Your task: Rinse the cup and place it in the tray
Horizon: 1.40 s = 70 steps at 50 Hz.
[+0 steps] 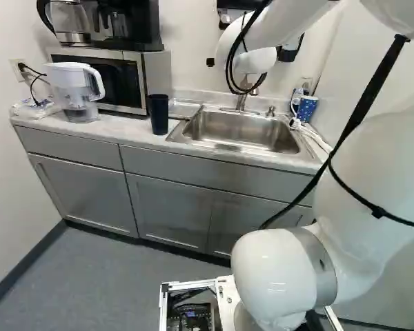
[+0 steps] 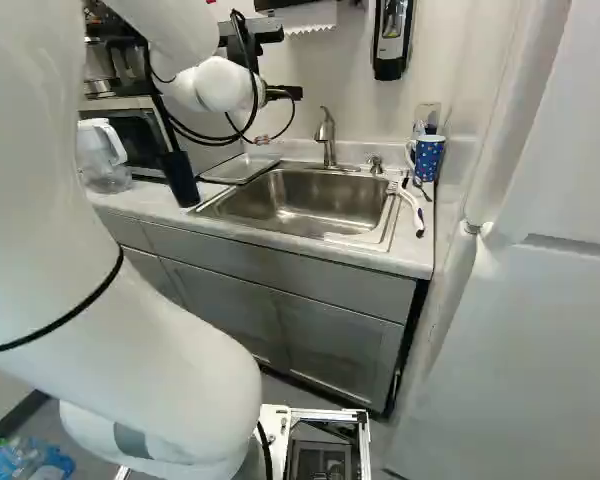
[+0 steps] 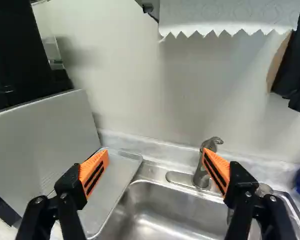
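Off-white wall [image 3: 140, 90] behind pale, faintly mottled table [image 1: 124, 131]; brushed-steel sink [image 2: 300, 200] sunk in. Shallow metal tray [image 3: 112, 182] along sink's left edge. Smooth dark cup [image 1: 159, 114] near table's front edge, between microwave [image 1: 152, 76] and sink; blue spotted mug [image 2: 428, 158] at back right corner. Orange-padded fingers [image 3: 96, 170] released, spread wide.

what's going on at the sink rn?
The arm has its gripper open and raised near the sink, facing the wall with the faucet; nothing is being handled. The dark cup stands upright on the counter beside the metal tray, not in it. A blue patterned mug is on the sink's other side. Can't tell from these whether anything has been rinsed.
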{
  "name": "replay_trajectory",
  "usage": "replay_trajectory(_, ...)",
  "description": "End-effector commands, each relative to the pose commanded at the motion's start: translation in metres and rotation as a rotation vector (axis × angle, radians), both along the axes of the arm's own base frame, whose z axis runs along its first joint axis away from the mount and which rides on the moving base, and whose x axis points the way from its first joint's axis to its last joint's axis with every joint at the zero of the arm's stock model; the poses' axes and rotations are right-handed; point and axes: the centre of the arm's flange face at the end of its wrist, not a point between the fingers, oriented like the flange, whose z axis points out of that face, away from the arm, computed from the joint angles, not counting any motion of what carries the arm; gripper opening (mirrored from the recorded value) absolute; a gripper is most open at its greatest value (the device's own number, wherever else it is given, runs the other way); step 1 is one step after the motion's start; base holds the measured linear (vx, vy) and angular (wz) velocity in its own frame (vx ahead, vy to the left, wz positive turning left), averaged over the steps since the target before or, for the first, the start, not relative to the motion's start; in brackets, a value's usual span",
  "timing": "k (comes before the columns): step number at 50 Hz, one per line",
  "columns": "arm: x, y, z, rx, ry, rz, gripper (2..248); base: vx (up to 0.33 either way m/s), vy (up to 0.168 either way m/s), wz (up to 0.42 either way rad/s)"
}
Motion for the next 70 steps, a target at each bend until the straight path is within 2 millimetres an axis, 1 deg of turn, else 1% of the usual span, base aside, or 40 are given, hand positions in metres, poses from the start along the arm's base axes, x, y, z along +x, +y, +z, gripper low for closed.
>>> replay_trajectory(33, 0.051, -0.012, -0.007, 0.004, 0.077, -0.021, 247, 0.000, 0.000, 0.000)
replay_trajectory(70, 0.112, -0.030, -0.021, 0.034, 0.197, -0.059, 247, 0.000, 0.000, 0.000)
